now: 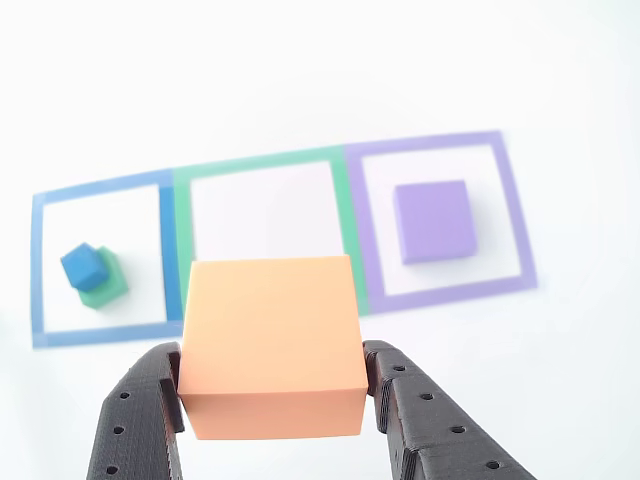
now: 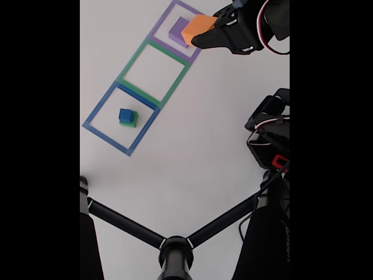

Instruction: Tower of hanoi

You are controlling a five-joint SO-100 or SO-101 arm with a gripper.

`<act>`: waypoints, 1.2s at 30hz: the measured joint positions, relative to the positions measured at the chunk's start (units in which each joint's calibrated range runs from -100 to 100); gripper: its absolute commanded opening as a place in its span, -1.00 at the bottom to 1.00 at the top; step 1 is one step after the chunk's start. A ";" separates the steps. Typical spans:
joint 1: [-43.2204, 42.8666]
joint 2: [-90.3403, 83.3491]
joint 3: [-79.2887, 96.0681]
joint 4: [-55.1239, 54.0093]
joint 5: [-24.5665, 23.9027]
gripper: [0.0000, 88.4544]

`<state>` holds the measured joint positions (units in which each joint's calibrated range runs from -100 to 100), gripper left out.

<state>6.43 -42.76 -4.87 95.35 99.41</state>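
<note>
The orange block [image 1: 272, 340] is clamped between the two black fingers of the gripper [image 1: 272, 400] and is carried above the white table [image 1: 560, 400]; in the fixed view it is seen near the table's far edge, partly over the purple block [image 2: 176, 28] inside the purple outline [image 2: 160, 24]. For a good placing, it should be centred over the purple block, kept level, and lowered flat before release. The blue cube [image 1: 84, 266] is resting on the green block [image 1: 106, 283] inside the blue outline [image 1: 100, 335], well apart from the gripper, with the green outline [image 1: 260, 158] between.
</note>
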 measured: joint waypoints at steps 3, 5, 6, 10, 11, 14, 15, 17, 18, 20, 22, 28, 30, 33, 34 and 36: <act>-0.98 0.00 0.00 0.00 0.00 -0.75; -1.56 0.00 0.96 -0.16 0.00 -0.75; -1.96 0.00 1.83 -0.56 0.00 -0.75; -3.68 0.00 6.70 -3.93 0.00 -0.75; -4.26 0.00 8.18 -5.38 0.00 -0.75; -5.49 0.00 13.49 -10.35 0.00 -0.75; -5.81 0.00 15.67 -12.36 0.00 -0.75; -6.22 0.00 20.63 -17.09 0.00 -0.75; -6.30 0.00 23.32 -19.74 0.00 -0.75; -6.39 0.00 29.24 -25.92 0.00 -0.75; -6.47 0.00 35.60 -32.83 0.00 -0.75; -6.55 0.17 53.61 -54.33 0.00 -0.75; -6.55 0.34 58.49 -60.27 0.00 -0.75; -6.47 1.27 65.27 -68.62 0.00 -0.75; -6.47 1.69 67.62 -71.75 0.00 -0.75; -6.47 3.38 72.15 -78.41 0.00 -0.75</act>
<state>-0.04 -39.38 67.28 16.93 99.41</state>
